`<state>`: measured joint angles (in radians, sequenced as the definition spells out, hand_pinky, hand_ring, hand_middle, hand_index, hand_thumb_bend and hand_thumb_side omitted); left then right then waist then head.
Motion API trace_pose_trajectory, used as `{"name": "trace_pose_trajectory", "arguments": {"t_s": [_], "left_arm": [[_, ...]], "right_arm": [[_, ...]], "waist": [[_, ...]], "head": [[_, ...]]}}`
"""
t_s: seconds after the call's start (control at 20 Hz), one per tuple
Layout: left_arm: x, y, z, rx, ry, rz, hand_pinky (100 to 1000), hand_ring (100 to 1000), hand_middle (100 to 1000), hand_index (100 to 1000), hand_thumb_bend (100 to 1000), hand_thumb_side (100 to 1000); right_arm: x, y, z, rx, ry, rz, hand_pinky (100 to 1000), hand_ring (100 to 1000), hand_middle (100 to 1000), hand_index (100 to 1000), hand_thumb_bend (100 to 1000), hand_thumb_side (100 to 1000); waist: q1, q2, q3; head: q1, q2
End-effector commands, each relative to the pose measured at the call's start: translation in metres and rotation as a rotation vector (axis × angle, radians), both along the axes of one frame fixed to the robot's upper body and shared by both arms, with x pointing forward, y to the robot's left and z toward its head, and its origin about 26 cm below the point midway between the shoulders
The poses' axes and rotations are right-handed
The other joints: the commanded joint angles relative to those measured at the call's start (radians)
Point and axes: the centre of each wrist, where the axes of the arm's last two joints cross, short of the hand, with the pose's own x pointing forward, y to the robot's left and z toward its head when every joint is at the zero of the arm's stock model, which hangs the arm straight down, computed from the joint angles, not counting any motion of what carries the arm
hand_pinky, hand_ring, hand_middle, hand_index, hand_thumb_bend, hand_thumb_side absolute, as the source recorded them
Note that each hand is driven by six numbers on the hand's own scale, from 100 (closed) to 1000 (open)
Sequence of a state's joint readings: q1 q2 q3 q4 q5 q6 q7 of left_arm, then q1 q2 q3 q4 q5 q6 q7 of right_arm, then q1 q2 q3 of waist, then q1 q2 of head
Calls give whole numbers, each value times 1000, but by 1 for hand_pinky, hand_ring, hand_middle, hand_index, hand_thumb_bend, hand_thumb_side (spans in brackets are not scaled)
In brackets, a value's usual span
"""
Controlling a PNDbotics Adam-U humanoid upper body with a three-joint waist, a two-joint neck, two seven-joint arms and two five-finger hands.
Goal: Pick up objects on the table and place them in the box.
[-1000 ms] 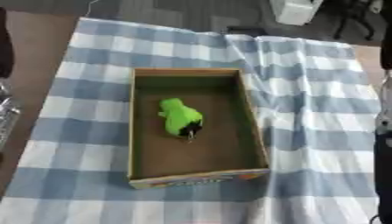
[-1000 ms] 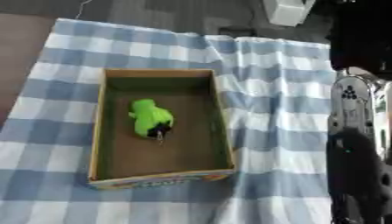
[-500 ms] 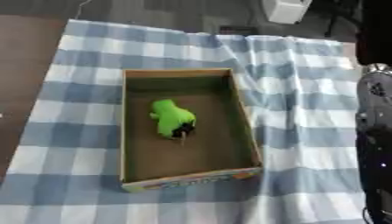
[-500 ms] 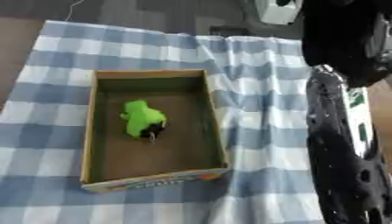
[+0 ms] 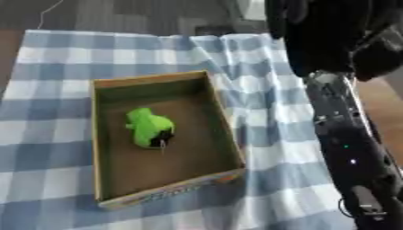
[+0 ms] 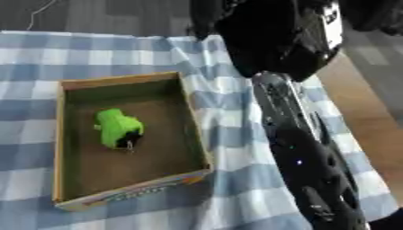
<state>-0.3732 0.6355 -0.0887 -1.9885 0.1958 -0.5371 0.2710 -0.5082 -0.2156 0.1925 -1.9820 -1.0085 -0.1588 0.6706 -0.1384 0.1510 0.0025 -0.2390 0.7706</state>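
Observation:
An open cardboard box (image 5: 223, 117) lies on the blue and white checked cloth (image 5: 47, 90). Inside it, left of the middle, rests a bright green object (image 5: 148, 127) with a small black part at its near end. My right arm (image 6: 303, 157) rises along the right side, close to the camera. Its hand (image 6: 275, 40) is a dark blurred mass above the box's far right corner, apart from the box. Nothing shows in that hand. My left hand is out of sight.
The cloth is rumpled in folds (image 5: 236, 58) right of the box. Beyond the cloth's far edge is dark floor (image 5: 118, 13), and a brown surface (image 6: 354, 90) shows at the right.
My right arm has swung in from the right edge and now fills the right and upper right of both views. The camera has also shifted. The green object stays where it was in the box.

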Motion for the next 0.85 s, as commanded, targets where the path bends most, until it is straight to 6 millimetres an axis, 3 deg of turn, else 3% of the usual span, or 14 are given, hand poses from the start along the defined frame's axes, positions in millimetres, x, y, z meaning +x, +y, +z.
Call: {"name": "trace_pose_trajectory", "arguments": {"t_s": [0.05,0.2,0.25,0.35,0.45,0.65,0.85], "left_arm": [[-2,1,7,18,-20,-4,431,754,816,870,282,966],[-2,1,8,17,-21,-4,430,754,815,870,281,966],[-2,1,8,18,-21,-4,429,754,815,870,281,966],[-2,1,8,19,-21,-4,427,754,815,870,282,966],[-2,1,7,20,-20,-4,427,754,815,870,282,965],[-2,1,7,21,-18,-2,421,754,815,870,282,964],[-2,1,6,23,-15,-3,422,755,815,871,281,963]], "right_arm": [[-3,-3,9,-52,32,125,412,498,568,727,118,578],[-2,-7,11,-62,35,153,420,505,568,711,100,580],[-1,-9,12,-63,29,146,408,495,553,642,100,579],[-1,-14,12,-55,32,95,412,500,565,637,100,595],[0,-21,13,-43,21,-7,414,503,568,668,100,624],[1,-31,10,-40,-36,-233,415,500,546,614,100,783],[1,-33,6,-45,-96,-393,418,501,543,606,100,800]], "waist": [[8,-15,2],[8,-15,0],[9,-15,-1],[9,-15,-3],[9,-15,-5],[9,-15,-6],[9,-14,-5]], "head": [[-25,-1],[-23,-1],[-19,-1],[-14,-1],[-10,-9],[-7,-30],[2,-49]]}}
